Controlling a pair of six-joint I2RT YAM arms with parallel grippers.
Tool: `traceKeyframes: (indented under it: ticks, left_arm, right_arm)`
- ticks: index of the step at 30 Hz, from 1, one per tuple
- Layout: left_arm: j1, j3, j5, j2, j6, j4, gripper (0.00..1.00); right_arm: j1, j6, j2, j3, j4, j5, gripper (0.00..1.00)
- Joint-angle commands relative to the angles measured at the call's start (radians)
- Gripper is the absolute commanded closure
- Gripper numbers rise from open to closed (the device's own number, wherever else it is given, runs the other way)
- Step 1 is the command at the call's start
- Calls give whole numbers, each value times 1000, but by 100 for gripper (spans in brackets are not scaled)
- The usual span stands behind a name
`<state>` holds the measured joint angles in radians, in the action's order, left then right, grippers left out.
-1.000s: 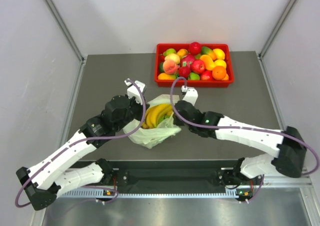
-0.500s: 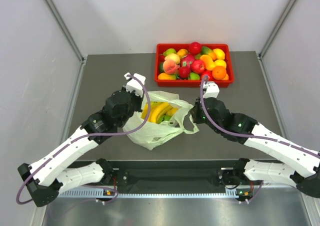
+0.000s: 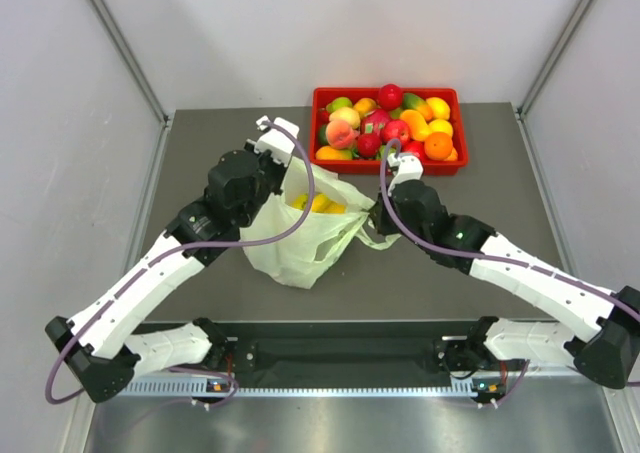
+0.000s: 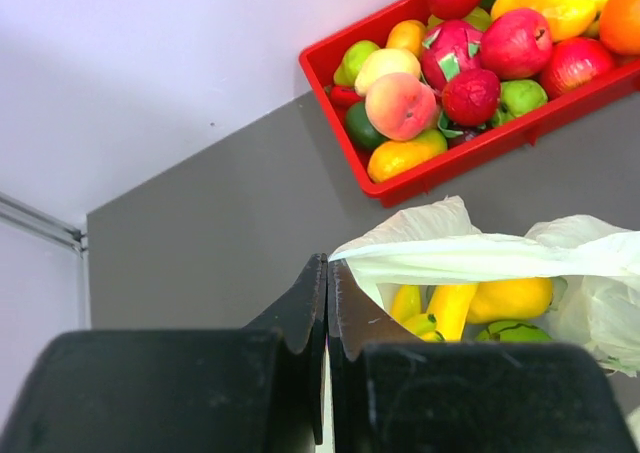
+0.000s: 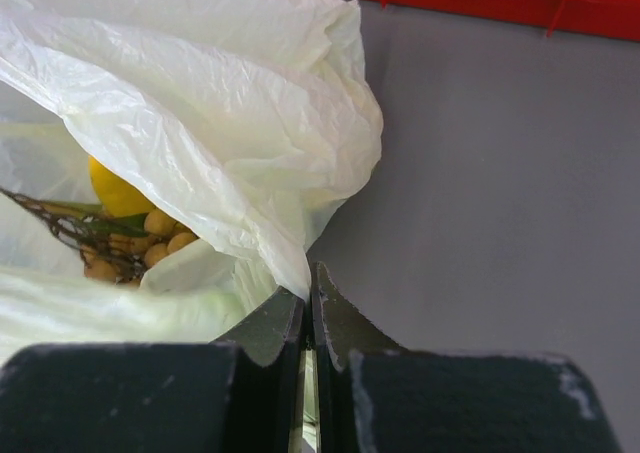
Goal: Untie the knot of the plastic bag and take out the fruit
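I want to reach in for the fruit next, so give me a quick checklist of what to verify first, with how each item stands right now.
1. Are the left jaws shut on the plastic bag rim: ok.
2. Are the right jaws shut on the opposite rim: ok.
3. Bag mouth untied and spread open: ok.
4. Can the banana bunch and tan berries be seen inside: ok.
5. A free arm to reach in: not ok, both hold the bag.
6. Bag bottom resting on the table: cannot tell.

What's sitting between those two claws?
The plastic bag, its mouth held open between the left gripper and right gripper, with yellow fruit inside. The top view shows it best.
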<state>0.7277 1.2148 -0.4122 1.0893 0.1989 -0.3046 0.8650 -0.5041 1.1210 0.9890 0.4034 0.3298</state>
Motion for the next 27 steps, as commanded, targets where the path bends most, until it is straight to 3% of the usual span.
traceKeyframes:
  ticks: [1, 3, 8, 20, 27]
  left_arm:
    - [-31, 42, -85, -35, 92, 235, 100]
    - [-45, 70, -94, -26, 135, 271, 100]
    - [-71, 138, -21, 31, 96, 185, 100]
    - [-63, -244, 451, -250, -289, 29, 100]
    - [-60, -380, 562, -380, -441, -17, 100]
  right_arm:
    - [-29, 36, 7, -41, 31, -12, 100]
    - [-31, 35, 10, -58, 12, -37, 100]
    - [-32, 35, 28, -69, -9, -43, 100]
    - [-115, 41, -24, -158, -6, 2, 100]
    - [-141, 93, 20, -99, 18, 31, 97]
